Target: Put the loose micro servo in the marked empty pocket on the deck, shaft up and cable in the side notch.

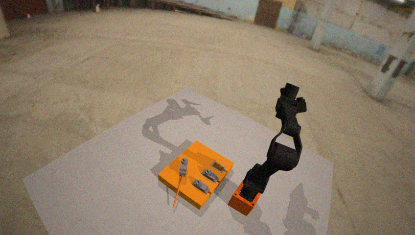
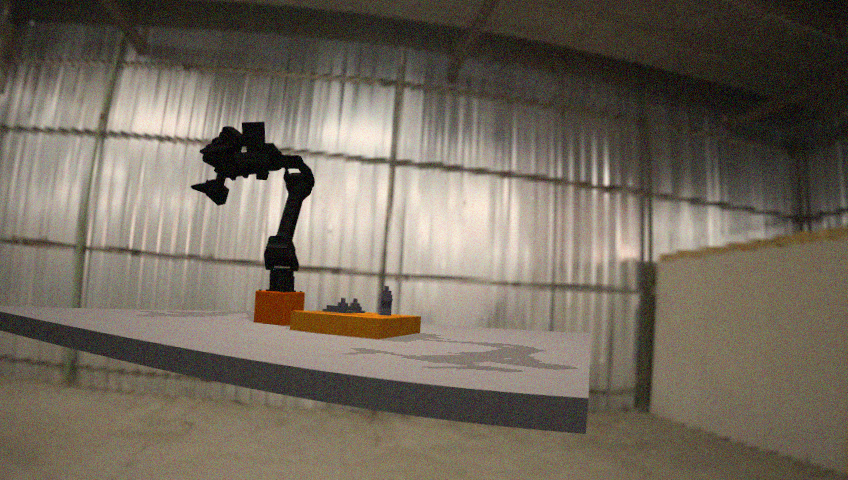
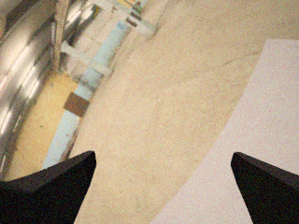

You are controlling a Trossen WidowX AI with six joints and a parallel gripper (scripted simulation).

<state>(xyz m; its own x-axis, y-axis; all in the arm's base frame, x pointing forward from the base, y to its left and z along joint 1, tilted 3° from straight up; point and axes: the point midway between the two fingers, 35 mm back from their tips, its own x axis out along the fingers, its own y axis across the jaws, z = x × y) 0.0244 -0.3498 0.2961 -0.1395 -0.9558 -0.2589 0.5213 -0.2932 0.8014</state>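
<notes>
The loose micro servo [image 1: 182, 168] [image 2: 386, 301] is grey and stands tall on top of the orange deck [image 1: 196, 146] [image 2: 339, 324], its shaft end seemingly up. Its orange cable [image 1: 177, 192] runs out over the deck's edge. The marked empty pocket [image 1: 218, 166] is a grey-outlined dark rectangle near the deck's edge, with a side notch. My gripper [image 2: 196, 168] [image 3: 166, 161] is open and empty, high above the table and well away from the servo. Its fingers cannot be made out in the top view.
Two seated servos [image 1: 210, 175] [image 1: 200, 186] sit in a row beside the pocket; they show as low grey shapes in the exterior view. The arm's orange base [image 1: 242, 201] [image 2: 279, 306] stands beside the deck. The pale table top [image 1: 96, 174] [image 2: 208, 339] bears the arm's shadow.
</notes>
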